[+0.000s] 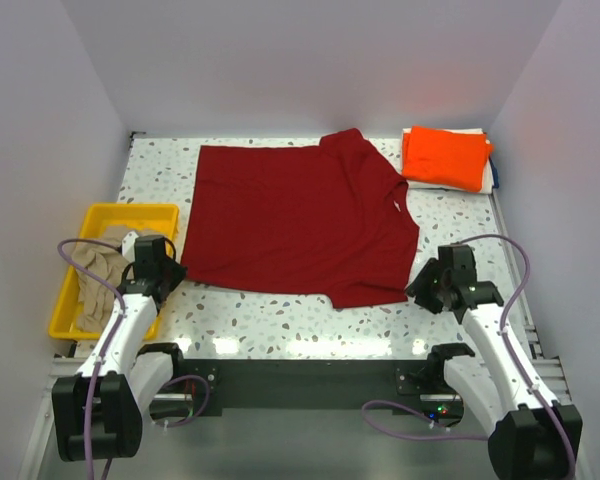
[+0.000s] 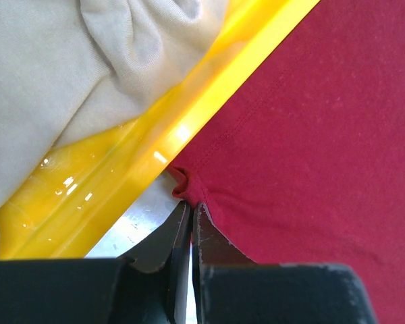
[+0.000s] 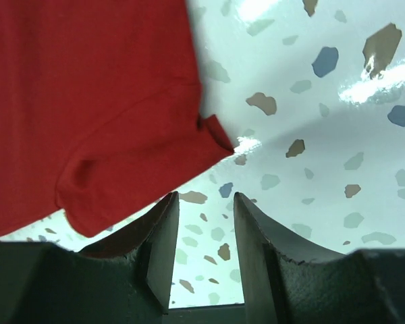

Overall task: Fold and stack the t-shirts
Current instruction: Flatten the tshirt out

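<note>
The dark red t-shirt [image 1: 300, 225] lies spread flat on the speckled table, neck to the right. My left gripper [image 1: 170, 270] is at its near-left corner, and the left wrist view shows the gripper [image 2: 192, 206] shut on the bunched hem corner of the red shirt [image 2: 310, 121]. My right gripper [image 1: 420, 283] is open and empty beside the near-right corner. In the right wrist view it [image 3: 206, 199] sits just short of the red cloth [image 3: 88, 101]. The orange t-shirt [image 1: 446, 157] lies folded at the back right. The beige t-shirt [image 1: 95, 275] lies crumpled in the tray.
The yellow plastic tray [image 1: 130, 212] stands at the left table edge, its rim [image 2: 189, 121] right next to the left gripper. A pale cloth layer [image 1: 486, 172] shows under the orange shirt. White walls close in the table on three sides.
</note>
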